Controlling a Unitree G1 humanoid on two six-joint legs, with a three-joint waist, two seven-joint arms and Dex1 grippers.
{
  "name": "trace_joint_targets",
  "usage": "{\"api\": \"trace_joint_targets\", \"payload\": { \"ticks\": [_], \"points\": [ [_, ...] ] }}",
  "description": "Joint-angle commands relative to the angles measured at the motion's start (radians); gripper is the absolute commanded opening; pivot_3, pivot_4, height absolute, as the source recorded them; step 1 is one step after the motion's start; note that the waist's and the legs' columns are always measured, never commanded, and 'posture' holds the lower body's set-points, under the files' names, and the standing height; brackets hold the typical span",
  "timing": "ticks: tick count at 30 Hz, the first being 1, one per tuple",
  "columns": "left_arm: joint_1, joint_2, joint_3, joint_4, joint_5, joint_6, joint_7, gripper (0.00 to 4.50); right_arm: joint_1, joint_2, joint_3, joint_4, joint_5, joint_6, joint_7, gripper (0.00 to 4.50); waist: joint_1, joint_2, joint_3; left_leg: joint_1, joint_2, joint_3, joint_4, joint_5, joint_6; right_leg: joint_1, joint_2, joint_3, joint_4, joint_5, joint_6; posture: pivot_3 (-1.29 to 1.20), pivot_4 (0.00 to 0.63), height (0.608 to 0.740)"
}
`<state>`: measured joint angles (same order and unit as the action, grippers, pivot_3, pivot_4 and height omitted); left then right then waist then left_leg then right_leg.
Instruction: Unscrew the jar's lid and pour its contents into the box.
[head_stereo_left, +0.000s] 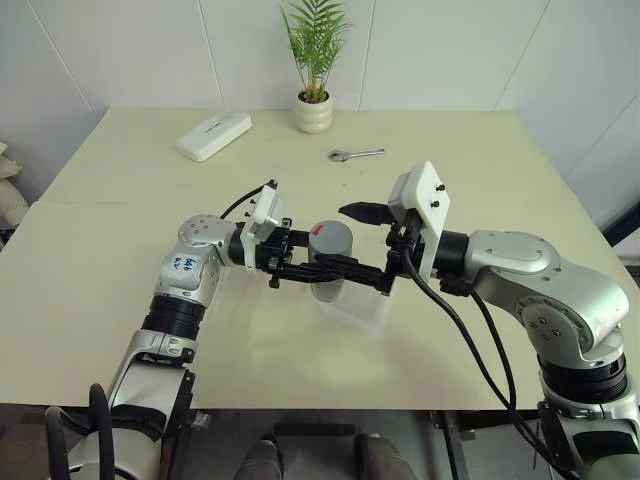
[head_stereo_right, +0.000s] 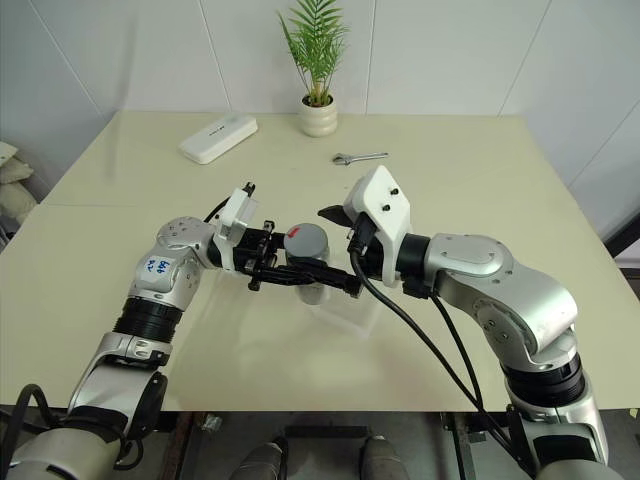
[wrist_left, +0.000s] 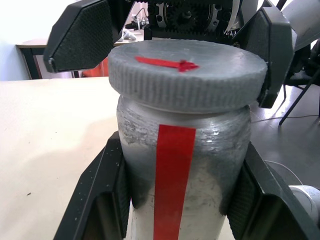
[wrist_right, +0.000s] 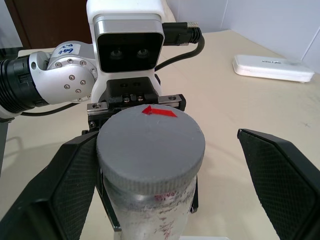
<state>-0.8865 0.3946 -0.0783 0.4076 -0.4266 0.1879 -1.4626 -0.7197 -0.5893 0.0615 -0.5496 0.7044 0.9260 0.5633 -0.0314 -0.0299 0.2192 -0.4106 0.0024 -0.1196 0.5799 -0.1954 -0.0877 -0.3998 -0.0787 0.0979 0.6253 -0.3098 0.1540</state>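
Center frame in the head views, 1 jar stands upright, its 1 gray lid seated on top with 1 red mark showing. Count the rest: 1 box, translucent and sitting low on the table just under and to the right of the jar; 2 grippers; 1 white oblong device at upper left; 1 potted plant at top center; 1 small metal wrench just right of the pot. The jar's contents can't be made out through the frosted wall.

Now the grips. Coming in from the left, the left gripper is clamped on the jar's body below the lid, and the left wrist view shows its 2 black fingers pressed flat against either side of the glass, the red stripe label facing the camera between them. From the right, the right gripper stands spread wide at lid height, grasping nothing: in the right wrist view its 2 fingertips flank the lid, the one at lower right well clear with bare table between, the one at lower left close beside the cap's ribbed edge, contact not certain.

Jar and box both sit in the middle of the frame, between the 2 arms.
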Motion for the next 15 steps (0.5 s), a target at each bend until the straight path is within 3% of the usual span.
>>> {"api": "trace_joint_targets", "payload": {
  "ticks": [1, 15],
  "points": [
    [0.002, 0.009, 0.011, -0.043, -0.017, -0.014, -0.026, 1.98, 0.011, -0.037, -0.085, -0.014, -0.01, 0.014, -0.036, 4.47, 0.0, 0.0, 0.0, 0.0, 0.0, 0.0, 0.0, 0.0, 0.0, 0.0, 0.0, 0.0, 0.0, 0.0, 0.0, 0.0, 0.15, 0.74],
    [-0.002, 0.008, 0.009, -0.036, -0.015, -0.014, -0.028, 1.98, 0.039, -0.072, -0.115, -0.055, 0.037, 0.043, -0.029, 4.47, 0.001, 0.0, 0.0, 0.0, 0.0, 0.0, 0.0, 0.0, 0.0, 0.0, 0.0, 0.0, 0.0, 0.0, 0.0, 0.0, 0.15, 0.74]
  ]
}}
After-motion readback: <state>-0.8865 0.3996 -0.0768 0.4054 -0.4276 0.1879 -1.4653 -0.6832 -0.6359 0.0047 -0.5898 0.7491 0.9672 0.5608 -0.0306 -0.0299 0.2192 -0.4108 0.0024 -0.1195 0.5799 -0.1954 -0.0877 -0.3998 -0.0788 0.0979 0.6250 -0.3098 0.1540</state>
